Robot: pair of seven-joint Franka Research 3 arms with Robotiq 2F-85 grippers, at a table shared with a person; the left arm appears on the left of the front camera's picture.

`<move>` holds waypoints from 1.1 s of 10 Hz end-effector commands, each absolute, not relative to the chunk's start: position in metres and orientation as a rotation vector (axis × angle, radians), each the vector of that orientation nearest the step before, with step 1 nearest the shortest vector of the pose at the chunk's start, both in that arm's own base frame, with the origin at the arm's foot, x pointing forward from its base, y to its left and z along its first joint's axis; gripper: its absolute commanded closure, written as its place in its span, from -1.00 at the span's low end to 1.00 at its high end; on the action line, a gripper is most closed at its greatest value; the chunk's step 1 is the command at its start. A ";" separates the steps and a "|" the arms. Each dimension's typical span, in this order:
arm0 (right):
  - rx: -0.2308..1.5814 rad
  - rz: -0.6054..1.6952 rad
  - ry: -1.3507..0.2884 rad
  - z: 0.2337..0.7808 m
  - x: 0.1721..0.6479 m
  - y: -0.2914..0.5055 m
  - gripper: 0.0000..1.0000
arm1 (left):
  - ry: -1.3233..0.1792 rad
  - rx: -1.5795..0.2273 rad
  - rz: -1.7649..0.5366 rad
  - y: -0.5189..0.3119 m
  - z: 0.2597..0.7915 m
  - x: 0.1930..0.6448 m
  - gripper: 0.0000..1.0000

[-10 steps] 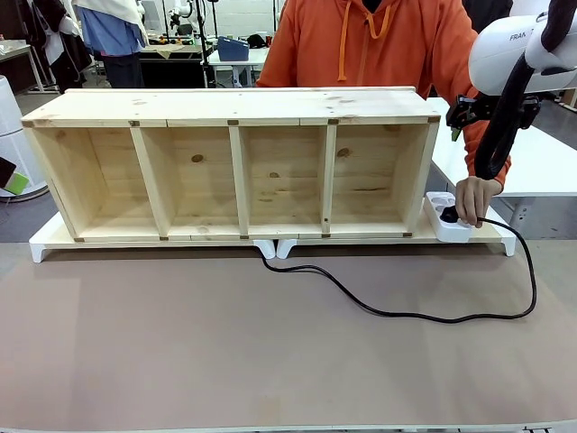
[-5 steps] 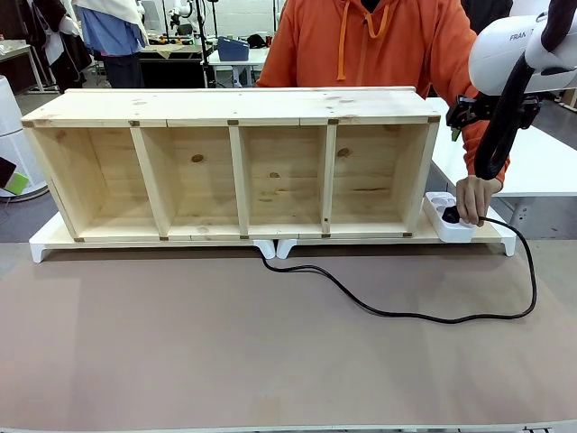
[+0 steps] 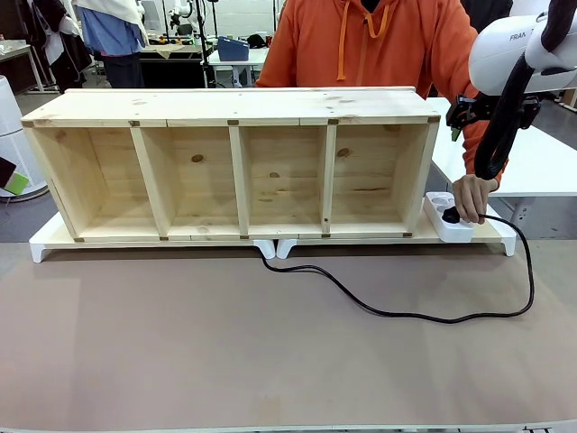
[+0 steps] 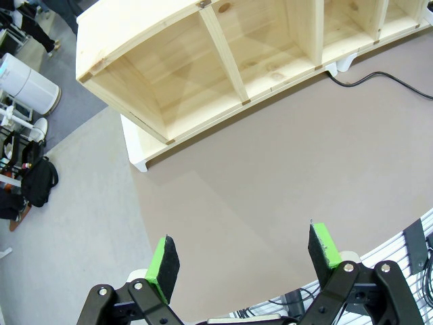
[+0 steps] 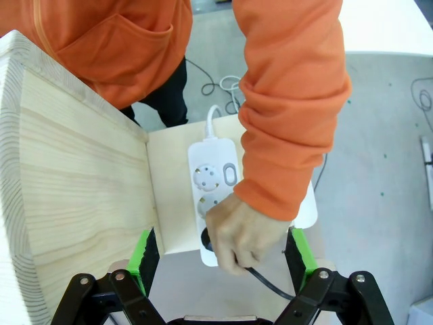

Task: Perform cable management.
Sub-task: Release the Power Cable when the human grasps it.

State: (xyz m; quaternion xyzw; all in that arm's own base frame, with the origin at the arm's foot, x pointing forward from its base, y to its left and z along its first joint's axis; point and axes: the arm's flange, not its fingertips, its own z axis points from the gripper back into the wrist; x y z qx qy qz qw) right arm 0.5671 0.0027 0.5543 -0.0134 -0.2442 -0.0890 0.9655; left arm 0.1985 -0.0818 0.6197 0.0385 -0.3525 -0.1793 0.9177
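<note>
Right wrist view: hand [image 5: 237, 233] grips cable [image 3: 397, 311] plug at power strip [image 5: 215, 177]; both grippers [image 5: 223, 252] [image 4: 245, 261] wide, empty.

You had grey floor [image 4: 74, 196], white tables [image 3: 541, 162] behind, a white cylindrical appliance [image 4: 27, 78], black bag [image 4: 37, 183].

The cable [image 3: 397, 314], a long thin black cord, is lying slack on the brown table [image 3: 180, 361] surface. It is emerging from under the wooden shelf [image 3: 234, 108] near the middle of its front edge, snaking rightward, curving up near the table's right edge and ending at a black plug [image 5: 210, 240], which the person's hand [image 5: 237, 233] is gripping at the white power strip [image 5: 215, 179].
</note>
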 end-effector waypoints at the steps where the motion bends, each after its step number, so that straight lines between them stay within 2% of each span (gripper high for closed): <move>1: -0.026 -0.184 -0.488 0.553 0.568 0.004 -0.92 | -0.733 0.069 -0.375 -0.083 0.620 0.200 -1.00; 11: -0.026 -0.184 -0.488 0.553 0.568 0.004 -0.92 | -0.733 0.069 -0.375 -0.083 0.620 0.200 -1.00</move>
